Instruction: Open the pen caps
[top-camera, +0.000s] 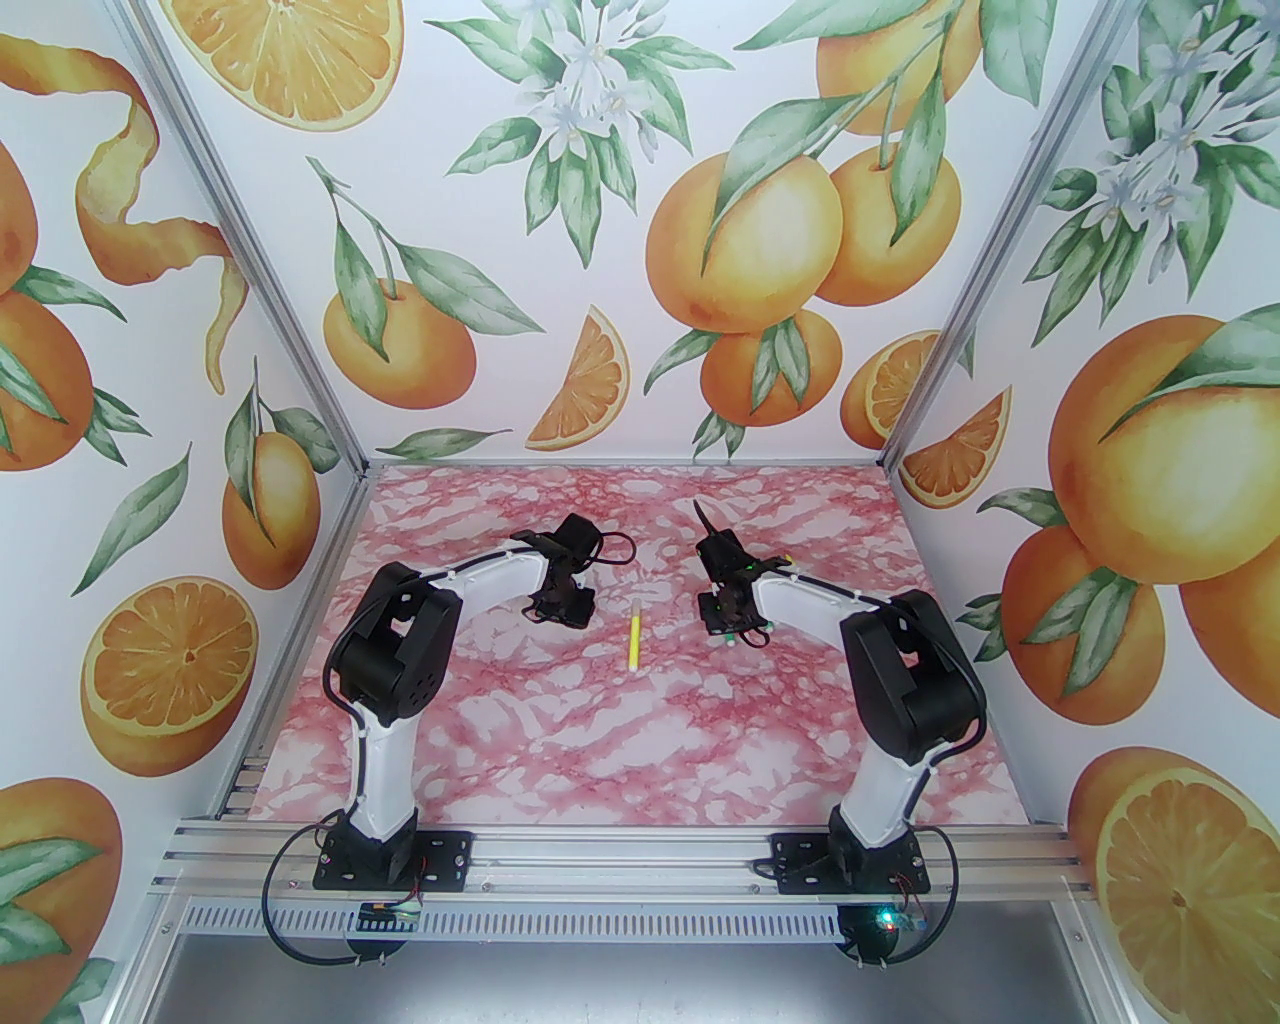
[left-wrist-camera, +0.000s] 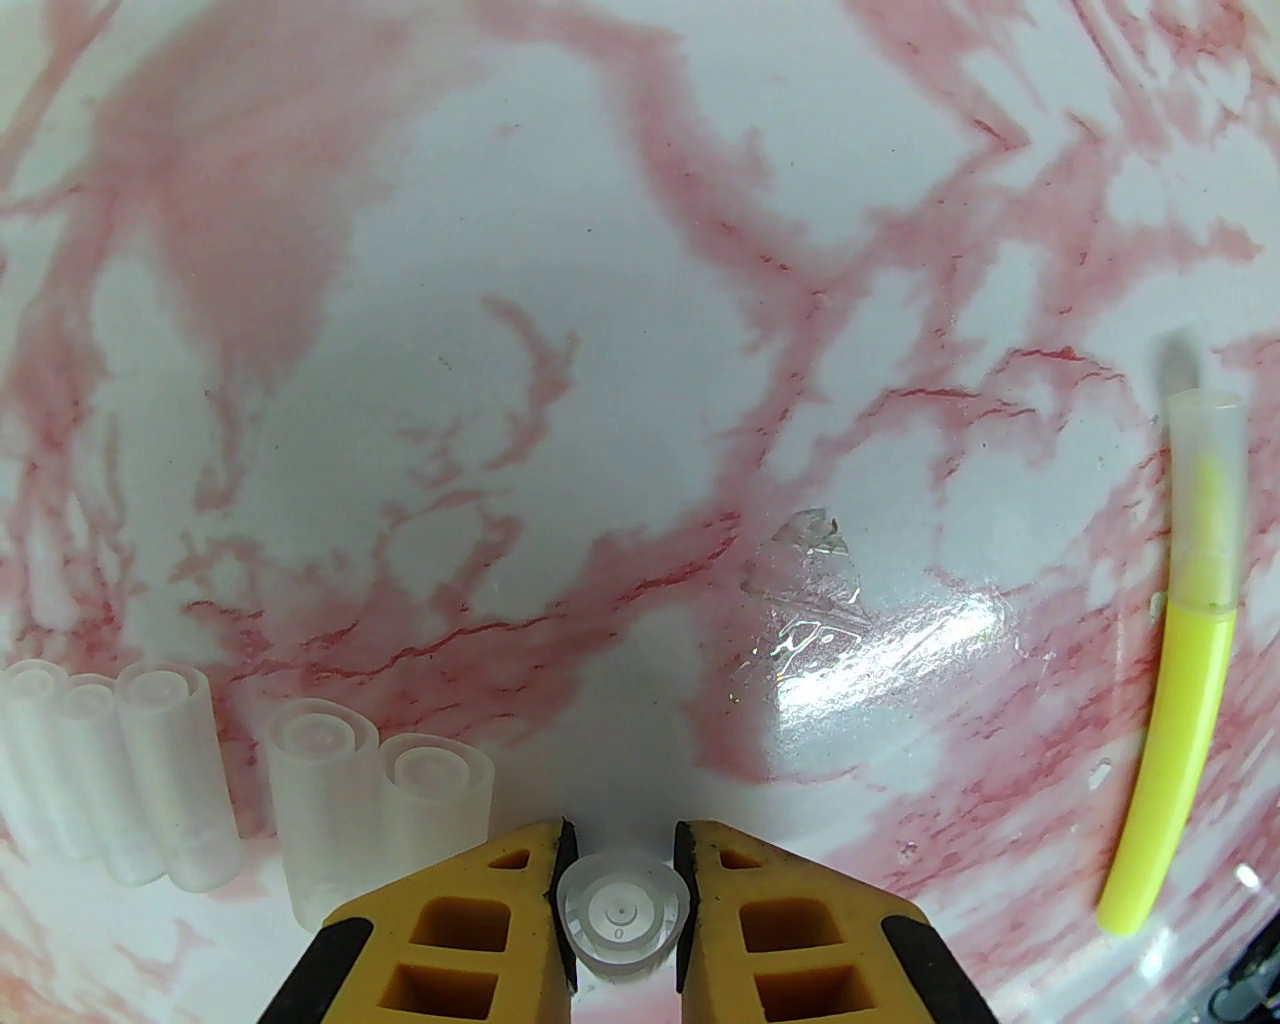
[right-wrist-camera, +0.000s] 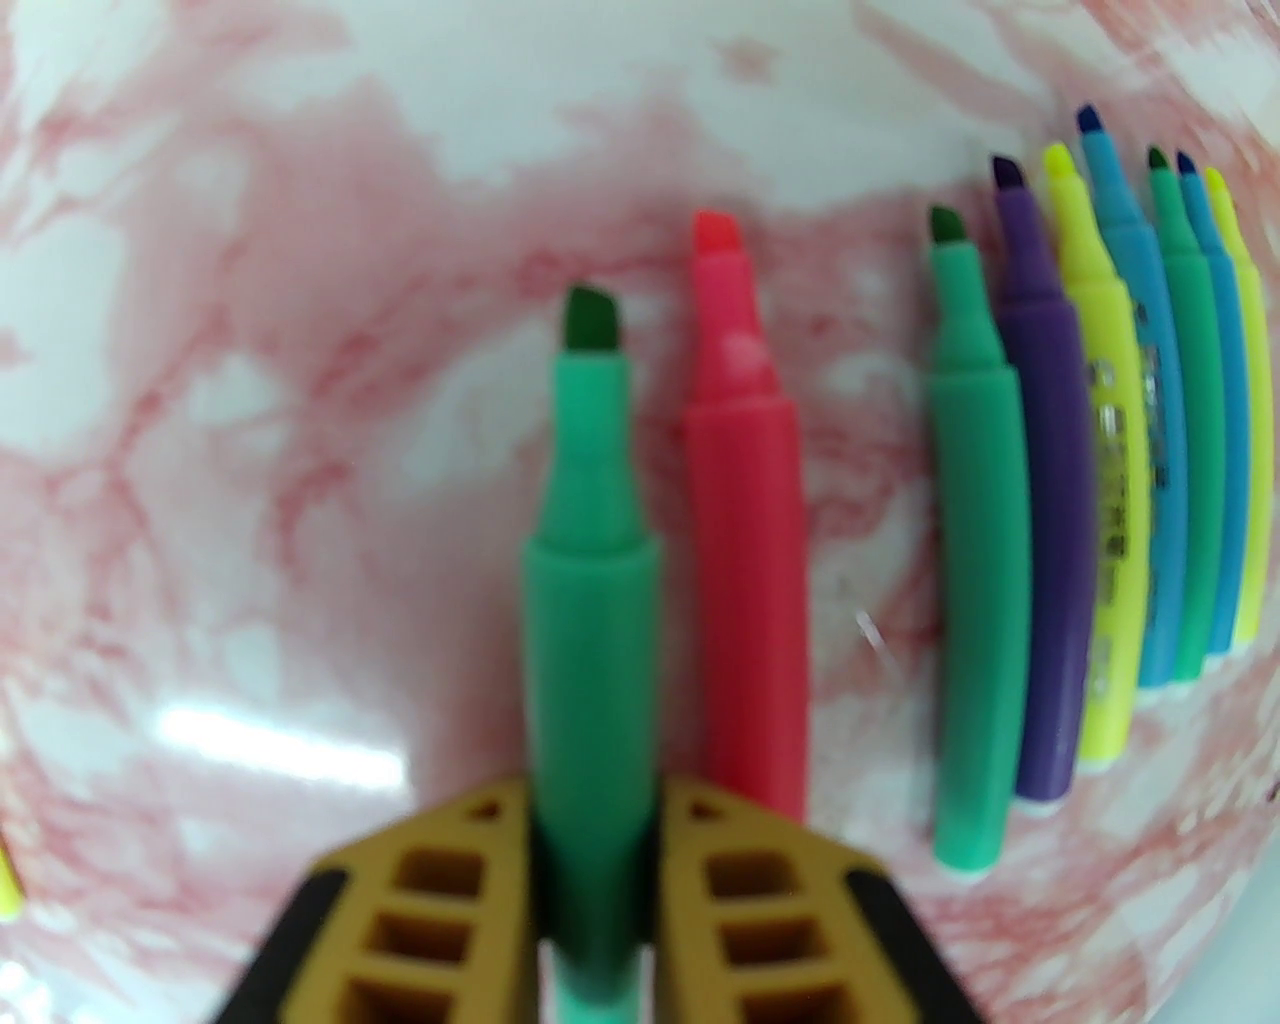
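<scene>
Fig.: L fingers (left-wrist-camera: 553, 865) clamp loose cap (left-wrist-camera: 620, 915); R fingers (right-wrist-camera: 515, 835) clamp uncapped green pen (right-wrist-camera: 590, 560). Capped yellow pen (top-camera: 635, 640) lies on counter (top-camera: 560, 760) btwn both, right of L fingers. Long axis fore-aft, its cap (left-wrist-camera: 1208, 480) at far end. L arm approx. nearer.

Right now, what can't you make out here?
Top view: loose caps, hidden under the left arm; row of pens, under the right arm.
Left wrist view: leftmost cap, cut off by the edge.
Right wrist view: lettering on a yellow pen, blurred; back end of the held green pen, cut off below the right claw.
</scene>
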